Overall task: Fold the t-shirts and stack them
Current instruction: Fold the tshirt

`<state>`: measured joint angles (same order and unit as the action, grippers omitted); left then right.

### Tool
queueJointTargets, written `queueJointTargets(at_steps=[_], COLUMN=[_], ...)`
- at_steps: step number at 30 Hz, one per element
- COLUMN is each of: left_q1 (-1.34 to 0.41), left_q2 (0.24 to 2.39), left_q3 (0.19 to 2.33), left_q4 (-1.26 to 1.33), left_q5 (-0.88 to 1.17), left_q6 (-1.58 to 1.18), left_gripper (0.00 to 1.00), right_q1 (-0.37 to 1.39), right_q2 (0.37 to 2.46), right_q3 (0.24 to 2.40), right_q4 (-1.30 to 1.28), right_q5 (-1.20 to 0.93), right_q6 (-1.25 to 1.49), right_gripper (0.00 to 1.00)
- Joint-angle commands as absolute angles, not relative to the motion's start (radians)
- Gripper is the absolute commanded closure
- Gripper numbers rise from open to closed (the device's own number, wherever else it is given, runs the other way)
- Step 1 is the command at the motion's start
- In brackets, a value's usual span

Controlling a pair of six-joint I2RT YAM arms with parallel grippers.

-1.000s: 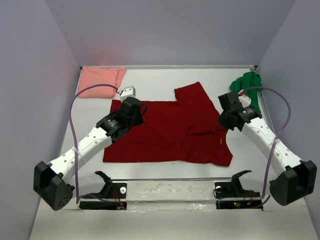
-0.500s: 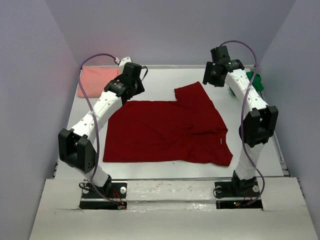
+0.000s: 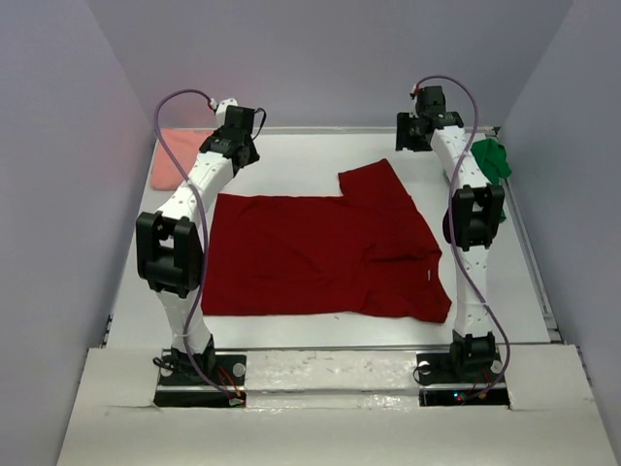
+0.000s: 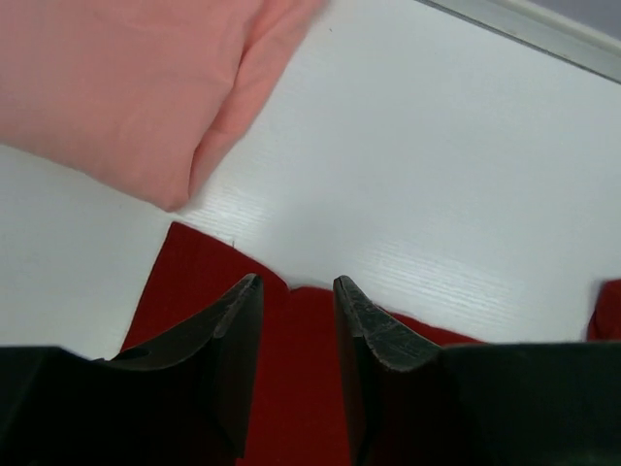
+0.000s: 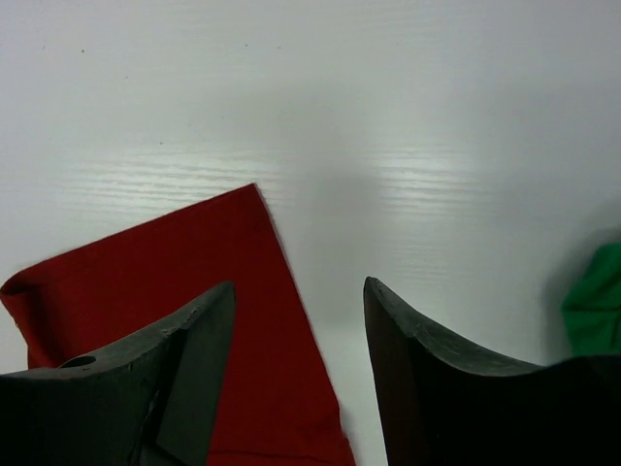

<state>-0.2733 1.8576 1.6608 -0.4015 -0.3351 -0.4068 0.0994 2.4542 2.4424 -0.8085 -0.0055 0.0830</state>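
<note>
The dark red t-shirt (image 3: 325, 254) lies spread flat mid-table, one sleeve (image 5: 194, 272) pointing toward the back. A pale pink t-shirt (image 3: 173, 165) lies folded at the back left, and a green t-shirt (image 3: 490, 160) is bunched at the back right. My left gripper (image 4: 296, 286) hangs open above the red shirt's far left edge (image 4: 301, 369), with the pink shirt (image 4: 126, 87) just beyond it. The right gripper (image 5: 299, 286) is open over the sleeve's right edge, holding nothing. Green cloth (image 5: 597, 301) shows at that view's right side.
The white table (image 3: 320, 155) is walled in by grey panels at the back and both sides. Both arms stand tall and reach to the back, the left gripper (image 3: 241, 153) and right gripper (image 3: 412, 136) near the back wall.
Both arms stretched from over the red shirt to the back of the table. Both grippers went from shut to open. The red shirt lies as before.
</note>
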Motion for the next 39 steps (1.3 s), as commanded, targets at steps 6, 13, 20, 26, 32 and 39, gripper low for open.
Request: queueJointTargets(at_steps=[6,13,20,26,32,39], left_q1=[-0.219,-0.216,-0.216,-0.216,-0.216,-0.218], left_q2=[1.939,1.959,1.937,1.924,1.907,1.885], left_q3=[1.775,1.786,1.747,1.736,1.727,1.692], left_q4=[-0.391,-0.391,-0.373,-0.362,-0.367,-0.364], left_q5=[-0.315,-0.256,-0.245,-0.203,-0.213,-0.219], left_q6=[-0.360,-0.383,-0.376,-0.380,-0.380,-0.384], left_gripper=[0.55,0.55,0.55,0.55,0.55,0.55], right_q1=[0.077,0.057,0.046,0.046,0.046,0.046], right_q2=[2.572,2.628,2.678,2.704,2.711,2.715], right_q3=[2.577,2.583,2.614,2.614,2.617,2.626], right_q4=[-0.762,-0.775,-0.793,-0.782,-0.764,-0.742], right_q5=[-0.133,-0.259,-0.385,-0.514,-0.549,-0.542], right_q6=[0.067,0.071,0.069,0.075,0.083,0.072], right_gripper=[0.39,0.41,0.41,0.40,0.43,0.44])
